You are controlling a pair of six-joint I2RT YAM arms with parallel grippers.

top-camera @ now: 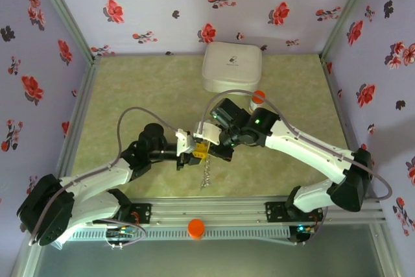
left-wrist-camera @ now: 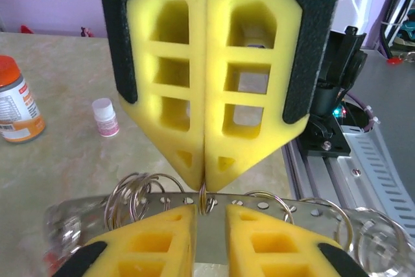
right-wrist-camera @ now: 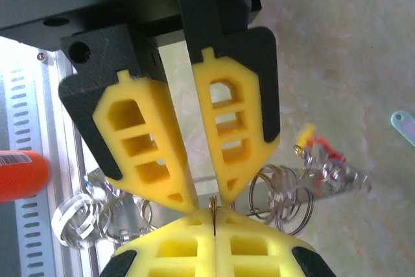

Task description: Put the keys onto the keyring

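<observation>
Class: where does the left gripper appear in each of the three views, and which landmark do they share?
Top external: left gripper at picture centre, at the left arm's end.
Left wrist: left gripper at bottom centre, pointing up.
Right wrist: left gripper at upper centre, pointing down.
Shared landmark: the metal rail at the table's near edge.

So we've got the box [top-camera: 231,66] at the back of the table [top-camera: 130,95], with the bottle [top-camera: 258,97] just beside its front right corner. In front of the box our left hand [top-camera: 188,142] and right hand [top-camera: 209,135] meet, keyring [top-camera: 206,173] between them.
</observation>
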